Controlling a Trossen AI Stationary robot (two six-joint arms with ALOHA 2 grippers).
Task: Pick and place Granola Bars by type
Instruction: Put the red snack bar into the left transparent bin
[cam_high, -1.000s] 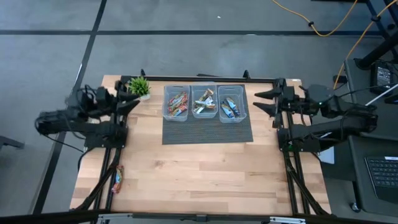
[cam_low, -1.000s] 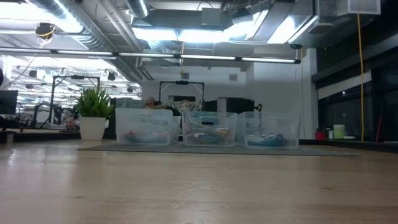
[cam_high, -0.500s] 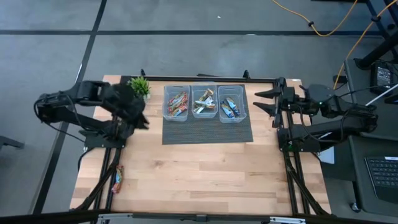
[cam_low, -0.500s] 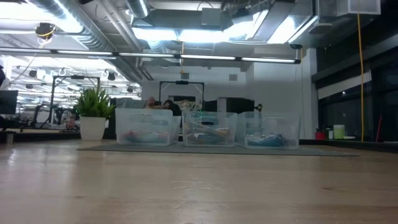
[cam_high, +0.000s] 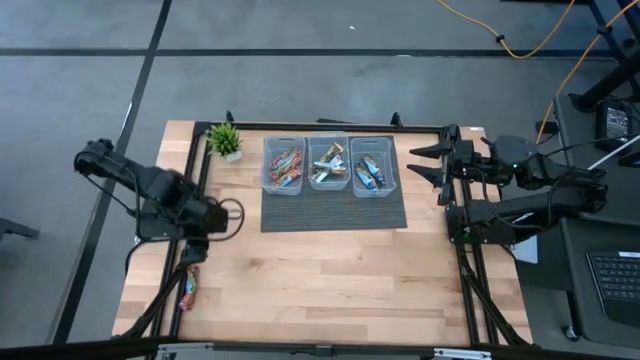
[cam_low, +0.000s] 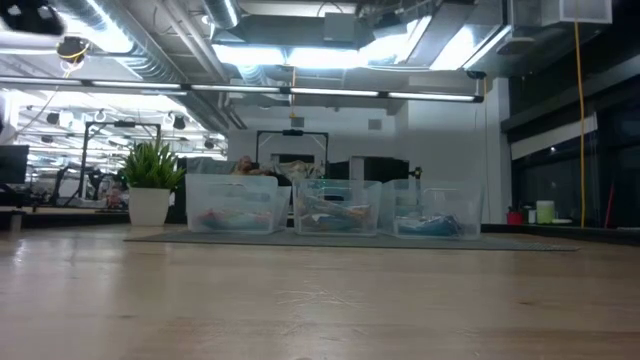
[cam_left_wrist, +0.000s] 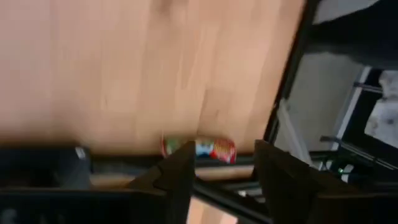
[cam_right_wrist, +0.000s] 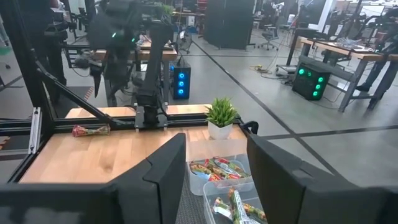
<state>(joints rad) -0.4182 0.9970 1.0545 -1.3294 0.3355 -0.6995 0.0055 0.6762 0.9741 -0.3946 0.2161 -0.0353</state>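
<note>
At the desk's (cam_high: 320, 270) left edge, your left gripper (cam_high: 232, 214), jaws parted, hangs above one stray red-wrapped granola bar (cam_high: 188, 287); right gripper (cam_high: 428, 165) waits, jaws parted.

No lettering, brand or number can be read anywhere. The bar wrappers (cam_high: 286, 166) show only blurred colour. No signs show.
</note>
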